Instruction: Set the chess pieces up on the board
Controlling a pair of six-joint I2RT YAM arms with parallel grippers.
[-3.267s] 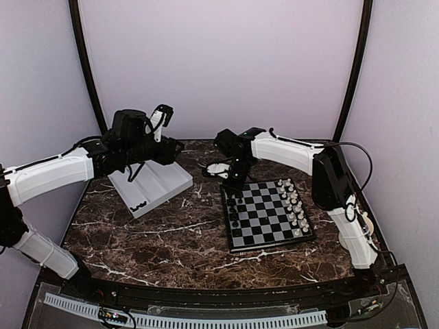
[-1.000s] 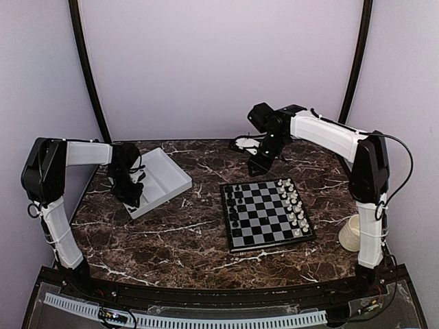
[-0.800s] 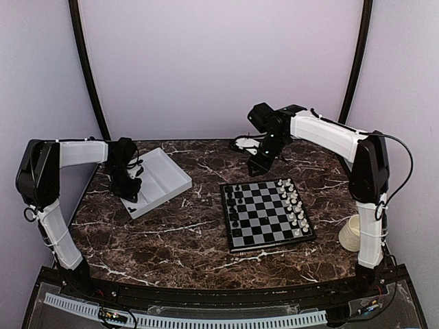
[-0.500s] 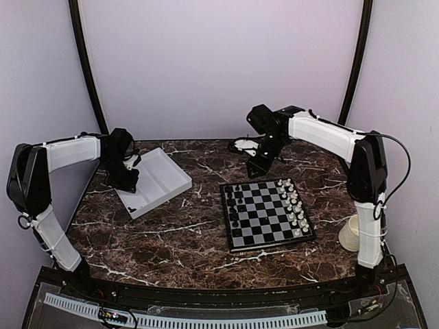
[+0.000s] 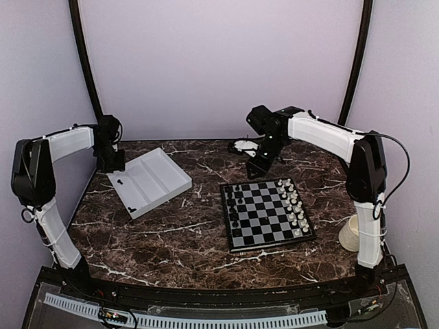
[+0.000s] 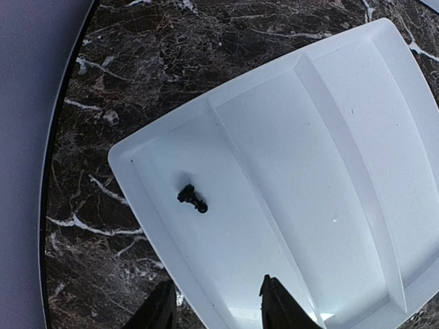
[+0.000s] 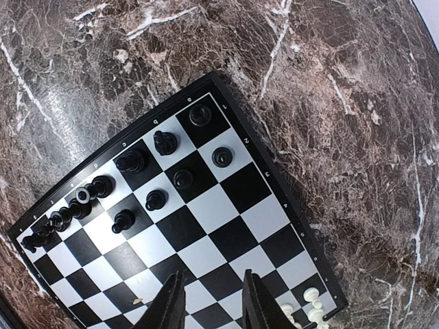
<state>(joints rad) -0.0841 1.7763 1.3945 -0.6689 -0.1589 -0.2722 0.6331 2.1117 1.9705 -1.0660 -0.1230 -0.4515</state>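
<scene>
White tray (image 5: 149, 181) left of the board (image 5: 266, 214) (two black pieces (image 6: 193, 198) inside)

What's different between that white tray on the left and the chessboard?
The tray is plain white with raised walls and three compartments; the chessboard is flat, checked, with a thin black rim. The tray is nearly bare, only two black pieces showing in it, while the chessboard carries rows of black pieces and white pieces. Both lie flat on the marble table.
</scene>
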